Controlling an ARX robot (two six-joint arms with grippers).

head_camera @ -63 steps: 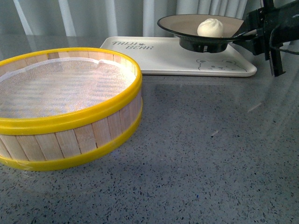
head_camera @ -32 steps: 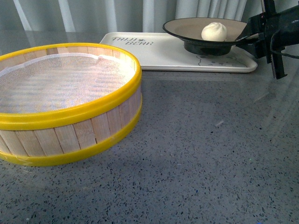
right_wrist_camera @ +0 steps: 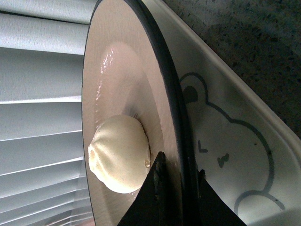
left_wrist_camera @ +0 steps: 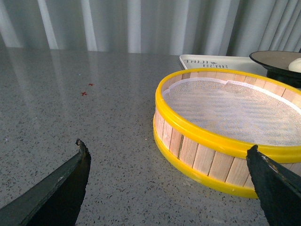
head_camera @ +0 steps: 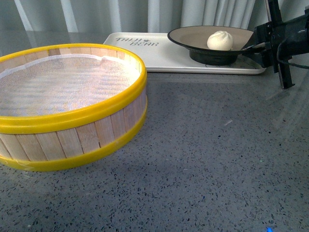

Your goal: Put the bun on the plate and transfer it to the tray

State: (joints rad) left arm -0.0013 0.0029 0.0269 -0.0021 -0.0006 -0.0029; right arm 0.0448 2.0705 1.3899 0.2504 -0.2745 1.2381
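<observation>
The right hand (head_camera: 252, 47) is clamped on the rim of the plate (head_camera: 193, 35), which carries the bun (head_camera: 220, 40) and sits over the tray (head_camera: 164, 57) on the counter (head_camera: 207, 159), while the left hand (left_wrist_camera: 169, 188) hangs with fingers apart near the steamer basket (left_wrist_camera: 225, 136).

The table (head_camera: 203, 159) is seen as polished grey speckled stone with a sheen. The basket (head_camera: 72, 140) is made of pale wooden slats, banded in glossy yellow plastic and lined with white mesh cloth. The plate (head_camera: 186, 36) is glossy beige inside, black at the rim. The bun (head_camera: 220, 40) looks smooth and doughy. The tray (head_camera: 159, 55) is smooth cream plastic.
</observation>
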